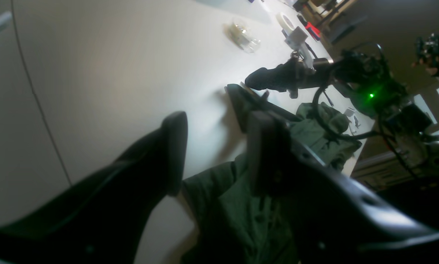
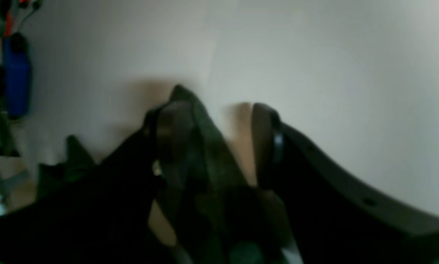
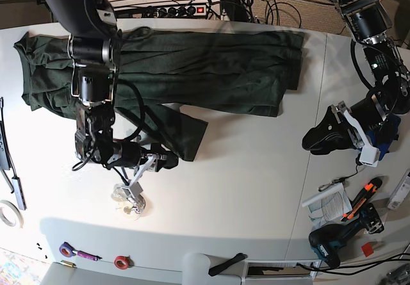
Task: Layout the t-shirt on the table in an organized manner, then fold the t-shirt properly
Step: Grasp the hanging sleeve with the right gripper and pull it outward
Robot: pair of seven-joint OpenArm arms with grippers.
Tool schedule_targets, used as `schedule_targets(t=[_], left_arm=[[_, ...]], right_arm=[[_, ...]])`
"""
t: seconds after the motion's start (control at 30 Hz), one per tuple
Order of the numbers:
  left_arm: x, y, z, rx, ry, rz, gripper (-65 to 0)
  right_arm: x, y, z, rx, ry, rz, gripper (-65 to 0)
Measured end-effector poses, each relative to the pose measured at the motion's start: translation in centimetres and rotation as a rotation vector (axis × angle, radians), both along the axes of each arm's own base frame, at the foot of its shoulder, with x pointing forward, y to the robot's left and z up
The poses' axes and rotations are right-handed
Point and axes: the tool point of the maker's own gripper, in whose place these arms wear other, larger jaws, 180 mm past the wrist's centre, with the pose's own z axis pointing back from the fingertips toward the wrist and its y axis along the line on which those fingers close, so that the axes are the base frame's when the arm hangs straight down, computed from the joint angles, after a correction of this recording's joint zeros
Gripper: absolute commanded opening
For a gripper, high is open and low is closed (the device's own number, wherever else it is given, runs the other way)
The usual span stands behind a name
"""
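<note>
The t-shirt (image 3: pixel 211 67) lay spread along the far side of the surface (image 3: pixel 243 195). Its dark green body stretched from the far left corner almost to the thin seam (image 3: pixel 323 61). It was wrinkled and bunched at the left end. One flap hung down towards the middle of the surface.

The right pincer (image 3: pixel 163 160) was low at the tip of that flap. In its wrist view the right pincer (image 2: pixel 219 128) was spread, with a fold of green cloth standing between the fingers. The cloth lay against one finger (image 2: pixel 172 121) and left a gap of bare white before the other. It was not pinched.

The left pincer (image 3: pixel 311 139) was over bare surface, to the right of the shirt and close to the seam. It touched no cloth in the base view. From its own camera the left pincer (image 1: pixel 217 124) was partly open. White surface showed between its tips and green fabric lower in the frame.

Near the front left lay a clear plastic piece (image 3: pixel 128 202) and a roll of tape (image 3: pixel 6 214). At the front right lay a folded paper (image 3: pixel 323 202) and a power drill (image 3: pixel 333 237).
</note>
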Motion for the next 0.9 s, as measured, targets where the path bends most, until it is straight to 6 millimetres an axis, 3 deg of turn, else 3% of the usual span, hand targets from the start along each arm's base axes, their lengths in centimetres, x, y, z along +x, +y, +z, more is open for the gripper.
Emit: schedule_targets(t=[0.23, 0.3, 0.4, 0.5, 0.6, 0.7, 0.9], left_arm=[[0.0, 0.0, 0.1, -0.006, -0.003, -0.001, -37.1], [0.0, 0.0, 0.1, -0.006, -0.003, -0.001, -37.1], [0.0, 0.0, 0.1, -0.006, -0.003, -0.001, -37.1], [0.0, 0.0, 0.1, -0.007, -0.004, -0.001, -37.1], [0.0, 0.0, 0.1, -0.006, -0.004, -0.001, -37.1], [0.0, 0.0, 0.1, -0.006, -0.003, -0.001, -37.1], [0.0, -0.1, 0.6, -0.03, -0.016, -0.003, -37.1]], right_arm=[[-1.4, 0.8, -0.3, 0.005, 0.052, 0.071, -37.2], [-1.6, 0.8, -0.4, 0.001, 0.062, 0.078, -43.9], [-2.4, 0.7, -1.0, -0.02, 0.1, 0.097, -65.0], [-1.5, 0.4, -0.8, -0.022, 0.033, 0.085, -65.0], [0.4, -1.6, -0.2, -0.055, -0.077, 0.008, -65.0], [1.4, -5.5, 1.1, -0.143, -0.135, -0.05, -65.0], [4.1, -9.4, 7.3, -0.132, -0.326, -0.179, -65.0]])
